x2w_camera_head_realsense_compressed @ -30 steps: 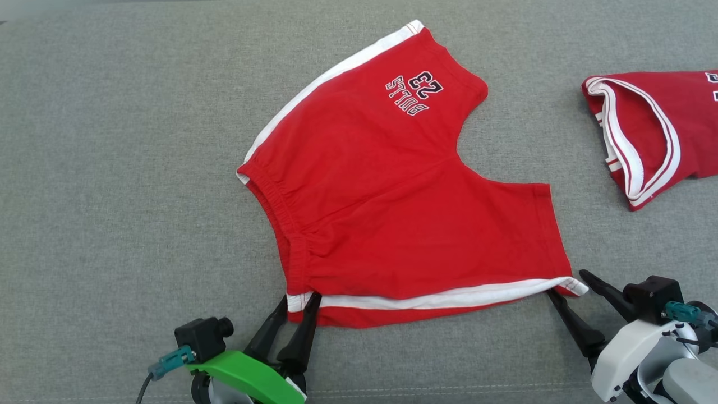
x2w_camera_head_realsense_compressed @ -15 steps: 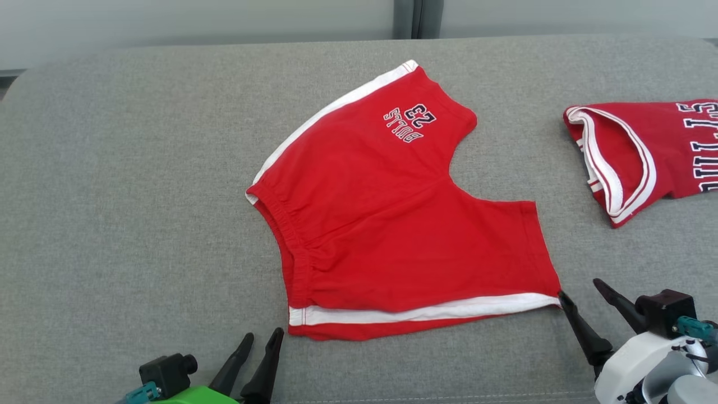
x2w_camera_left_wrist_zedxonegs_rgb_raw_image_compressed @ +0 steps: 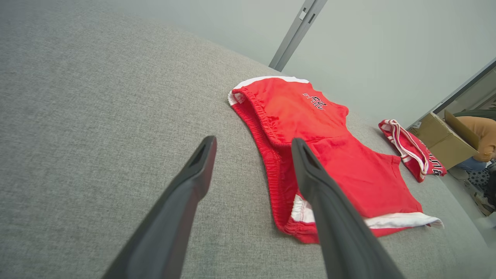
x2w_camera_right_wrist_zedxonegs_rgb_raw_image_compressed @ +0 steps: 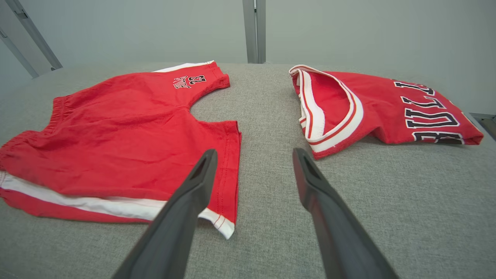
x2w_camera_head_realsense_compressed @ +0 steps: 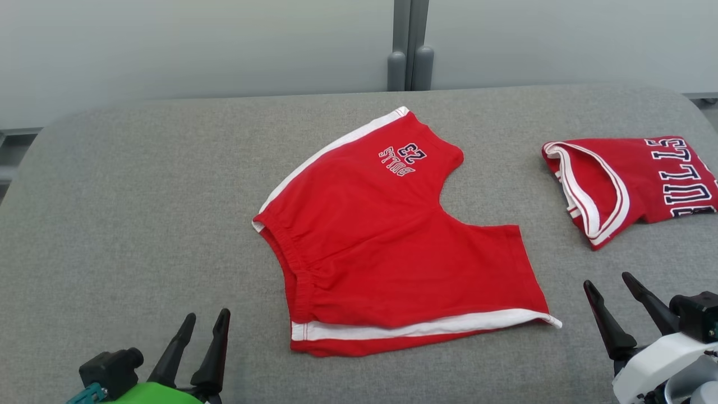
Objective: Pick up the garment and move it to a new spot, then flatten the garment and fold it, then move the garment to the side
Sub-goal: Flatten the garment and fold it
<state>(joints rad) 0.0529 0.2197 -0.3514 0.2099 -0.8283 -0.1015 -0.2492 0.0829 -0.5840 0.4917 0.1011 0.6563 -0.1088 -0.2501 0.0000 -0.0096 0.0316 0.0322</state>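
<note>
Both grippers have their jaws wide open, and nothing is held in either one. The left gripper (x2w_camera_head_realsense_compressed: pixel 207 315) sits low at the near left. Its two dark fingers (x2w_camera_head_realsense_compressed: pixel 216 348) point up over the grey cloth surface (x2w_camera_head_realsense_compressed: pixel 140 224). It is near the red shorts (x2w_camera_head_realsense_compressed: pixel 392 252) but does not touch them. The right gripper (x2w_camera_head_realsense_compressed: pixel 607 279) is at the near right, just past the near right corner of the shorts. It is apart from them too.

The red shorts lie spread out flat in the middle of the grey cloth surface. The stretchy waistband (x2w_camera_head_realsense_compressed: pixel 283 252) faces the robot's left. One leg points away from the robot and has the words "BULLS 23" (x2w_camera_head_realsense_compressed: pixel 403 159) on it, upside down in the head view. The other leg points to the right. A white stripe (x2w_camera_head_realsense_compressed: pixel 420 326) runs along the near edge of the shorts, and one more white stripe runs along the far left edge.

A red jersey (x2w_camera_head_realsense_compressed: pixel 645 179) with white trim and big dark letters lies on the same surface, to the right of the shorts and well apart from them. It looks folded. From the right wrist view, the right gripper points at the gap between the shorts and the jersey.

In the left wrist view, a cardboard box (x2w_camera_left_wrist_zedxonegs_rgb_raw_image_compressed: pixel 441 143) stands past the far end of the surface, and a person in an orange top (x2w_camera_left_wrist_zedxonegs_rgb_raw_image_compressed: pixel 482 135) is beside it.
</note>
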